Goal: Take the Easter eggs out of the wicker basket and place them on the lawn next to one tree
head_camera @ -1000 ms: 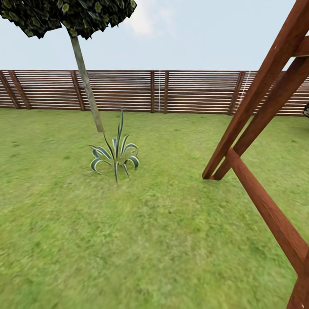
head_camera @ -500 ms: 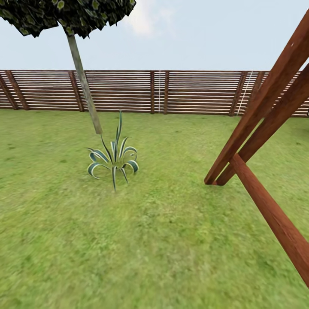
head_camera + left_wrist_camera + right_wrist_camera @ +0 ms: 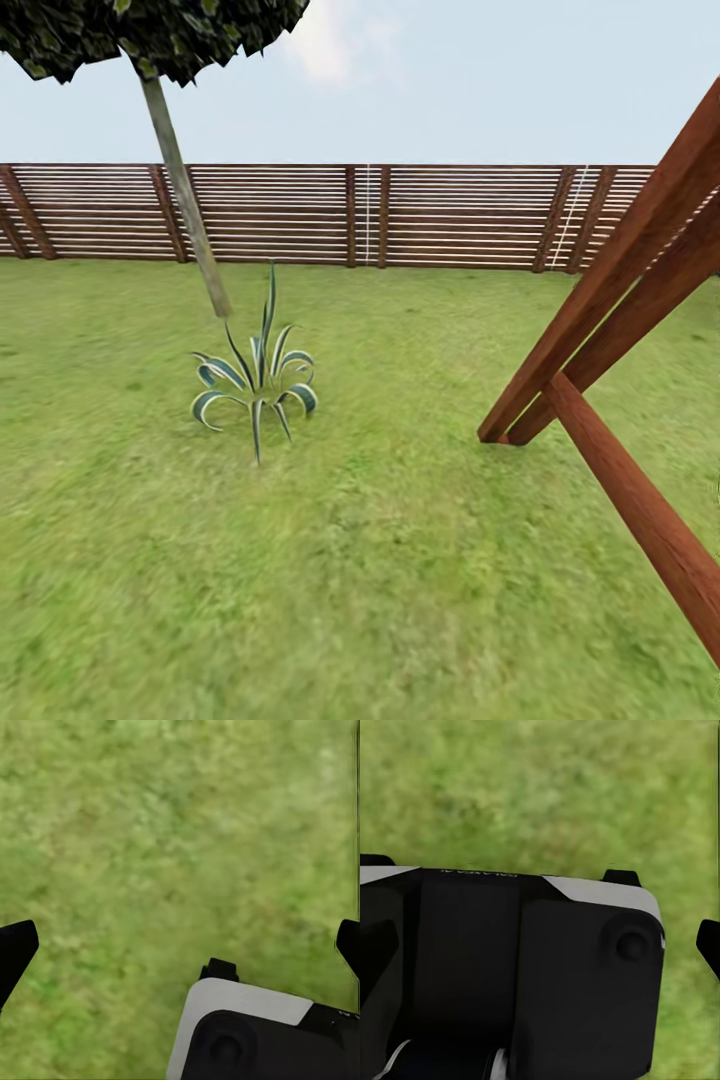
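Note:
The lawn [image 3: 380, 560] spreads bright green ahead of me up to the garden's slatted brown fence [image 3: 450, 215]. A tree [image 3: 185, 215] with a thin pale trunk and a dark leafy crown stands at the far left. The Easter eggs and the wicker basket are out of view. My left gripper [image 3: 180, 945] hangs open over bare grass, its black fingertips [image 3: 15, 949] far apart. My right gripper [image 3: 540, 945] is also open, one fingertip [image 3: 709, 943] at the frame's edge, with nothing between the fingers.
A spiky striped agave plant [image 3: 255, 375] grows just in front of the tree. Slanted red-brown wooden beams [image 3: 600, 330] of a frame stand on the grass at the right, one beam [image 3: 640, 510] running toward me. Part of my own body [image 3: 532, 975] shows under the right wrist.
The whole head view has shifted: the camera has moved forward, so tree and agave have slid left and lower and the wooden beams sit lower at the right.

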Available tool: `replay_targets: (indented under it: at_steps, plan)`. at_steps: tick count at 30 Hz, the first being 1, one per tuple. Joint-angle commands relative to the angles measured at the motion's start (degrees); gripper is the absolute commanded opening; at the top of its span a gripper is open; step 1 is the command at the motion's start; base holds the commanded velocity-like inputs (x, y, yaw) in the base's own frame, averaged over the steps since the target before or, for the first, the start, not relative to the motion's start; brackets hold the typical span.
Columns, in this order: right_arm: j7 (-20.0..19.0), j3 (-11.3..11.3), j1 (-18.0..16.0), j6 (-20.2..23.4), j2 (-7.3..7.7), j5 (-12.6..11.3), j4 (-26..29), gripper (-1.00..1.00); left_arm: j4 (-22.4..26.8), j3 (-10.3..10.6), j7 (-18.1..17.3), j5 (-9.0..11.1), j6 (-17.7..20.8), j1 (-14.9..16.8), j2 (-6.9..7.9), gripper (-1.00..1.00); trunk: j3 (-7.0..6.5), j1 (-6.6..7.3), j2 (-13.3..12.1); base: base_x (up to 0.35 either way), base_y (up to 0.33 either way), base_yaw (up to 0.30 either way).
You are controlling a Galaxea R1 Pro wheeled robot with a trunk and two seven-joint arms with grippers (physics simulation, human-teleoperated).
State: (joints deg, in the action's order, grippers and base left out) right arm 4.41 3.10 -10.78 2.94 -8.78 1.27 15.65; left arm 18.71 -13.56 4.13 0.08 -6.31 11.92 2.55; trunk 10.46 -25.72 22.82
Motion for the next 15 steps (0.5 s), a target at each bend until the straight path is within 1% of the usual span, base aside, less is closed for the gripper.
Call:
replay_targets:
  at_steps: [1, 5, 15]
  plan:
    - [0.3, 0.3, 0.0, 0.3, 0.00, 0.1, 0.1, 1.00, 0.0, -0.1, 0.1, 0.0, -0.2, 0.0, -0.02, 1.00, 0.11, -0.06, 0.1, 0.332, 0.000, -0.196]
    - [0.3, 0.3, 0.0, 0.3, -0.01, 0.1, 0.1, 1.00, 0.0, -0.1, 0.1, 0.0, -0.2, 0.0, -0.01, 1.00, 0.14, -0.06, 0.1, 0.332, 0.000, -0.119]
    - [0.4, 0.3, 0.0, 0.3, 0.02, -0.1, 0.1, 1.00, 0.0, -0.1, 0.1, 0.0, -0.2, 0.0, -0.01, 1.00, 0.15, -0.06, 0.1, 0.332, 0.000, -0.011]
